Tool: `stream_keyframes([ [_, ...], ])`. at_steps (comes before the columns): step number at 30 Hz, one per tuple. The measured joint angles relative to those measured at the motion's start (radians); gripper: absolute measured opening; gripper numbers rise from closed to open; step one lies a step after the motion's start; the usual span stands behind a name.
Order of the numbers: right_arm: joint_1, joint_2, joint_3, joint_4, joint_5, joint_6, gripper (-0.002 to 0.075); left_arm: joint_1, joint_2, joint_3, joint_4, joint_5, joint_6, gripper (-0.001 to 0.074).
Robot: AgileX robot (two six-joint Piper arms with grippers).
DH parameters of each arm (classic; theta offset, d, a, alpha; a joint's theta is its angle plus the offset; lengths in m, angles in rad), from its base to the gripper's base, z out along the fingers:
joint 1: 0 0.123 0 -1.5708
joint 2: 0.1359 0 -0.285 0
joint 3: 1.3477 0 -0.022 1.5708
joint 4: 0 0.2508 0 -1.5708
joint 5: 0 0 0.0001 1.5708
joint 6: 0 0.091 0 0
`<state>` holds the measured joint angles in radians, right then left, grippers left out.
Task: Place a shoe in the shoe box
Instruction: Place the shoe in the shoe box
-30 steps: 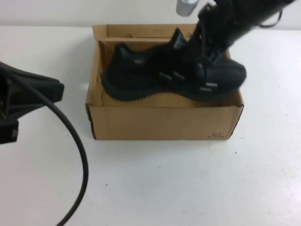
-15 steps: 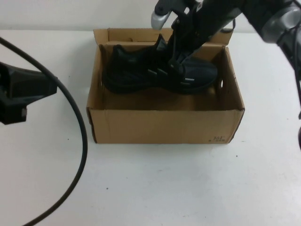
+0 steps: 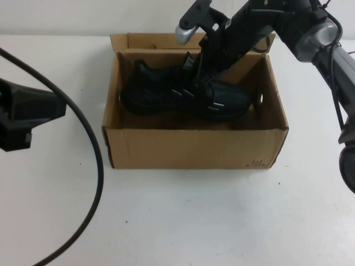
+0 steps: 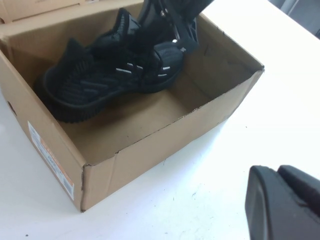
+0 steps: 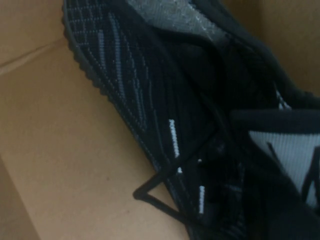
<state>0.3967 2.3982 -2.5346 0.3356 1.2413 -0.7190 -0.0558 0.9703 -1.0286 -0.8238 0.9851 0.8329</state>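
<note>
The right gripper [image 3: 201, 75] reaches down into the shoe box [image 3: 194, 147] from the far side and is clamped on the shoe [image 3: 183, 95] at its laced midfoot, near the tongue. The shoe sits inside the box walls along the far half, heel toward the robot's left and toe toward the right; whether the sole fully rests on the cardboard floor I cannot tell, though the left wrist view shows the shoe [image 4: 107, 70] low in the box with bare floor in front of it. A loose lace loop [image 5: 150, 192] lies against the floor in the right wrist view.

The step in hand looks like the release. To do it well, the shoe should be lowered until the sole bears flat on the floor, then the fingers parted gently and the arm lifted straight up, clear of the far flap [image 3: 166, 40], so the laces do not snag and drag the shoe back out.

The left gripper [image 3: 28, 119] hangs parked over the table [image 3: 183, 221], well apart from the box; its fingers are shut on nothing
</note>
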Motion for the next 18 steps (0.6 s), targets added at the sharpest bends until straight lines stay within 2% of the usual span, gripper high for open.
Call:
stream_keyframes([
  [14,0.0,0.0,-0.002,-0.039,-0.077,0.03,0.001,0.0,0.0,0.0,0.006,0.029,-0.008,-0.0001],
  [18,0.0,0.0,-0.002,-0.039,-0.073,0.01,0.0034,0.0,0.0,0.0,0.007,0.032,-0.008,-0.0001],
])
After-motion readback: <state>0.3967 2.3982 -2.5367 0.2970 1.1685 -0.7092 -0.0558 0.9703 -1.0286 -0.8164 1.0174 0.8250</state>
